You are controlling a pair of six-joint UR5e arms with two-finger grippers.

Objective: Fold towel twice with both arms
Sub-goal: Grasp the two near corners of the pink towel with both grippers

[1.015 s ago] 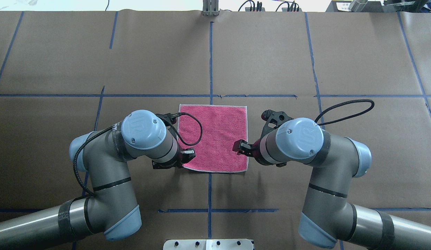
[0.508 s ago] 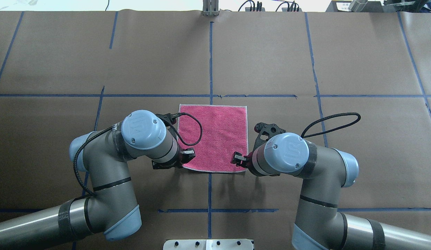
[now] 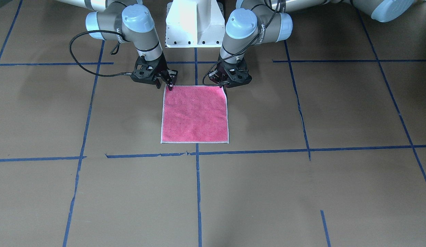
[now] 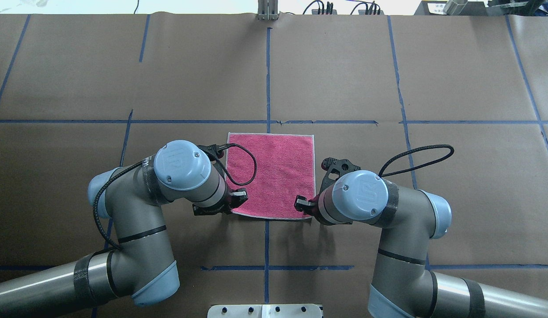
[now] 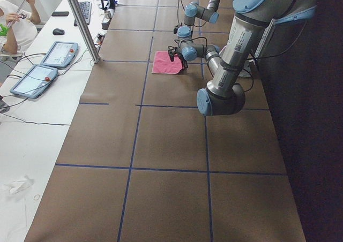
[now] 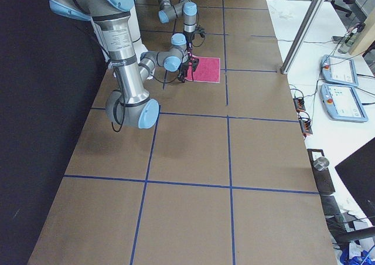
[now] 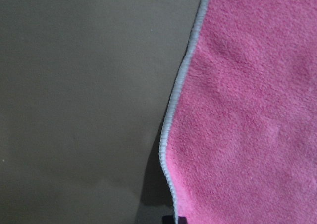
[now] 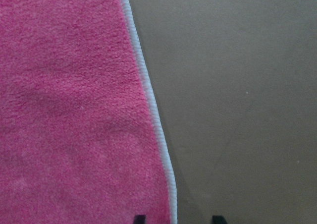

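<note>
1. Risk of a missed pinch at right gripper (image 4: 301,204): released, fingertips (image 8: 140,219) set either side of the hem (image 8: 148,100), so very little cloth between them. Likely to slip off the thin edge on closing.
2. Risk of catching the brown paper (image 4: 388,79) under the hem too, if closing too low. Would drag or tear the cover.
3. Left gripper (image 4: 239,195): looks clenched on towel (image 4: 274,172). Two dark tips close together at the hem in wrist view, one either side, hem a little raised with shadow beneath. A judgement, not certain.
4. Risk of a crooked fold: one corner seemingly held, the other not. Lifting or travelling out of step would skew the cloth and leave edges mismatched.
5. Risk of sag or bunching mid-cloth if brought closer together, and of a corner pulled free if drawn apart.
6. Where: flat on the paper, pink face up, spanning between both grippers and running away from them toward the far side. Near-left corner at left gripper, near-right corner at right gripper.
7. Heading: near square, no real long axis. Sides parallel and square to the blue tape (image 4: 268,79), near edge running gripper to gripper.
</note>
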